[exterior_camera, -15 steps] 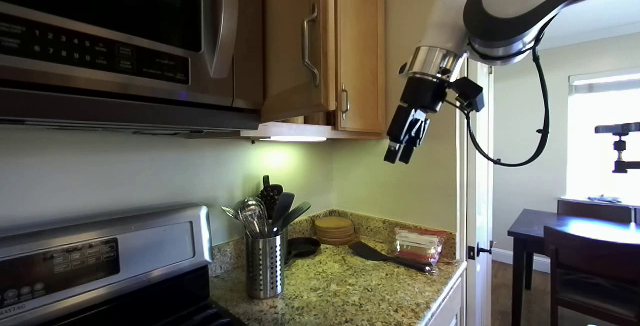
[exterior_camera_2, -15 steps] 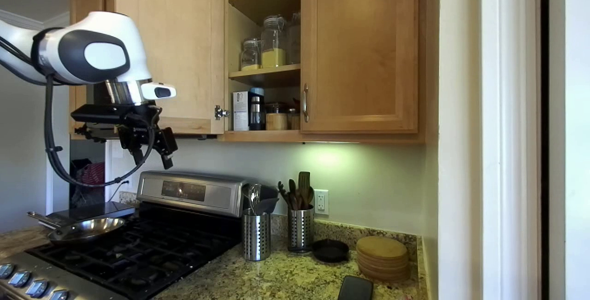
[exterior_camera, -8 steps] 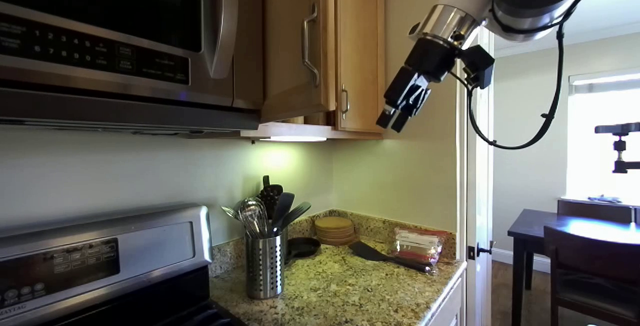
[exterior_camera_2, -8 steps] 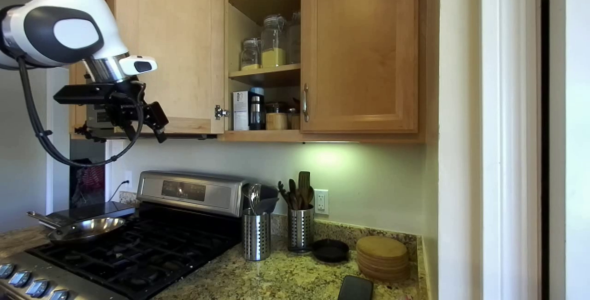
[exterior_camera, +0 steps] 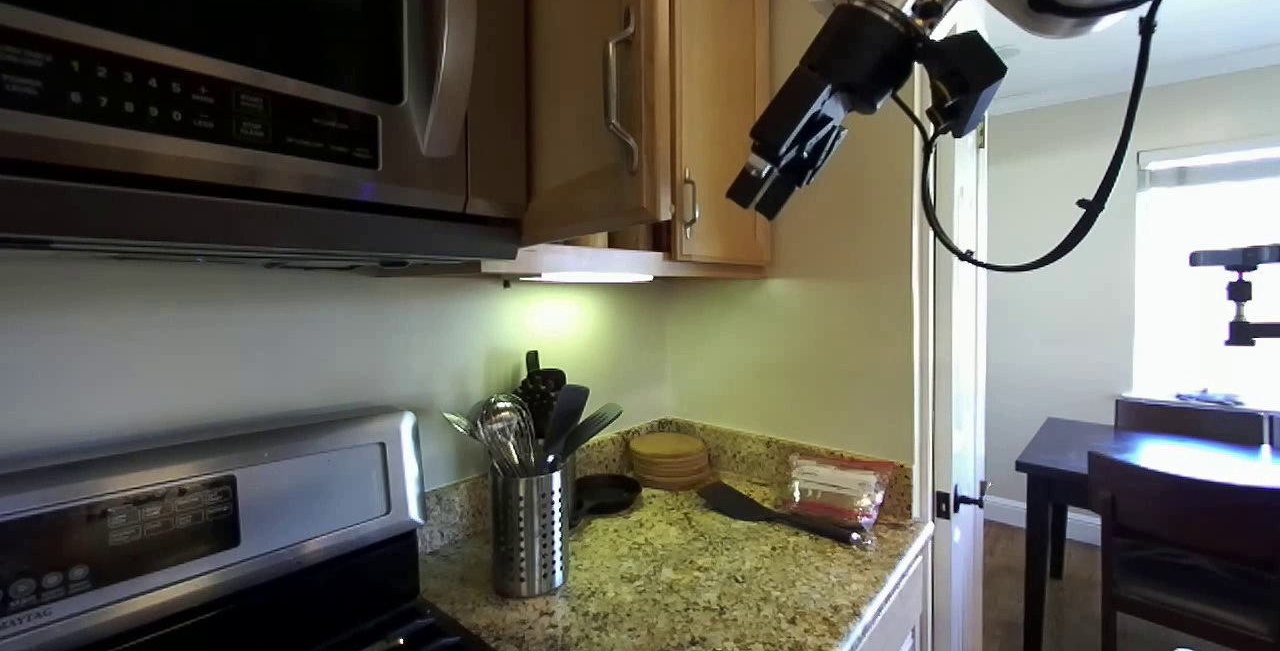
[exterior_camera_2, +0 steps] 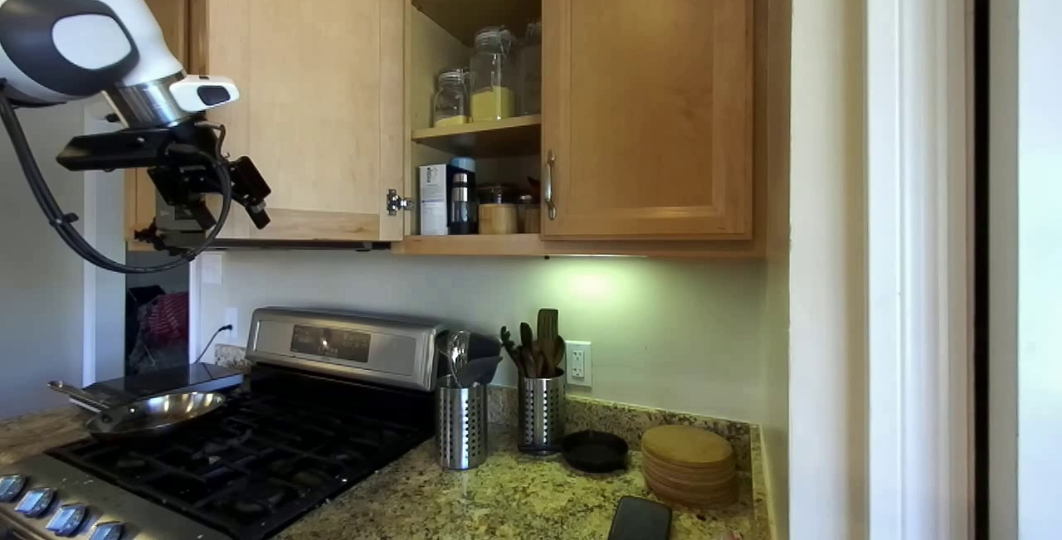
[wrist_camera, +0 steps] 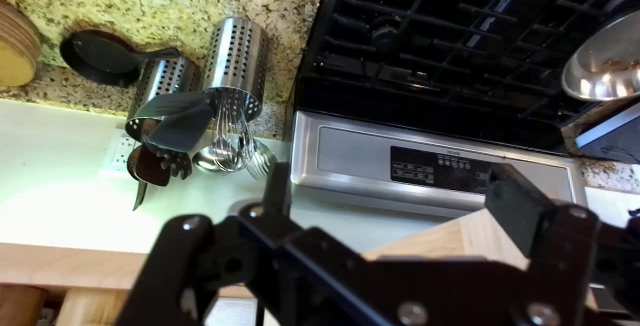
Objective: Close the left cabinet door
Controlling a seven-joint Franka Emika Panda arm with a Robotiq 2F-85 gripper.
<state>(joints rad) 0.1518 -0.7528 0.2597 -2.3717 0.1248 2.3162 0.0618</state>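
Note:
The left cabinet door stands open. Its outer face (exterior_camera: 575, 91) and silver bar handle (exterior_camera: 620, 89) show in an exterior view. Its pale inner face (exterior_camera_2: 307, 84) and hinge (exterior_camera_2: 398, 202) show in an exterior view. My gripper (exterior_camera: 755, 196) is open and empty, tilted downward, apart from the door's outer face in the picture. In an exterior view my gripper (exterior_camera_2: 236, 215) overlaps the lower free side of the inner face; contact does not show. In the wrist view, the fingers of my gripper (wrist_camera: 392, 181) are wide apart, with the door's lower corner (wrist_camera: 450, 238) beyond them.
The matching closed door (exterior_camera_2: 647, 84) is right of the open shelves, which hold jars (exterior_camera_2: 492, 75). A microwave (exterior_camera: 200, 61) hangs beside the open door. Below are the stove (exterior_camera_2: 249, 457), a pan (exterior_camera_2: 158, 415), utensil holders (exterior_camera_2: 461, 428) and the granite counter (exterior_camera_2: 514, 507).
My gripper has risen and tilted further. It moved left in both exterior views, most of all where the door's inner face shows. The cabinet door has not moved.

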